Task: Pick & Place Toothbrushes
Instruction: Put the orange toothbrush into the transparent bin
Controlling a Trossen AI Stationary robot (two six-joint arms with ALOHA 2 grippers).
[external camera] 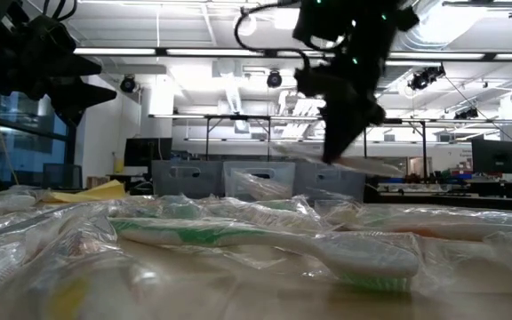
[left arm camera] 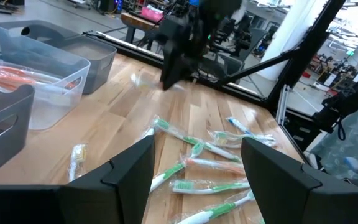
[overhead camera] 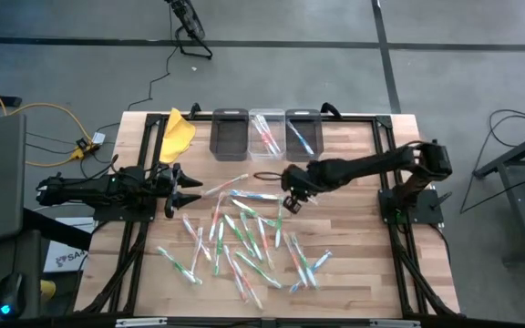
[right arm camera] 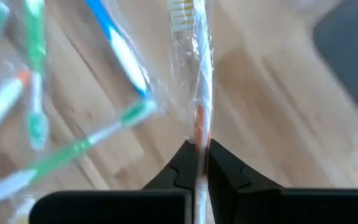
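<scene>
Many toothbrushes [overhead camera: 235,239] in clear wrappers lie scattered on the wooden table [overhead camera: 354,219]; they are white with green, orange or blue. My right gripper [overhead camera: 292,202] hangs over the far middle of the pile, shut on a white-and-orange toothbrush [right arm camera: 199,74]. In the low view, my right gripper [external camera: 338,153] holds this toothbrush [external camera: 376,165] above the heap. My left gripper [overhead camera: 180,189] rests open at the table's left side, above the wood with nothing between its fingers [left arm camera: 135,165]. My right gripper pinches the wrapped toothbrush's handle at its orange stretch [right arm camera: 199,127] between its two fingers. They slant down from above and from the table's right, across the brush. The brush hangs about level, clear of the table and the pile, its bristle head [right arm camera: 182,9] away from the fingers.
Three small bins stand in a row at the far edge: a dark one [overhead camera: 229,134], a clear one [overhead camera: 264,132] holding orange brushes, and one [overhead camera: 303,132] with a single blue brush. A yellow cloth [overhead camera: 178,132] lies to their left. Bare wood shows between bins and pile.
</scene>
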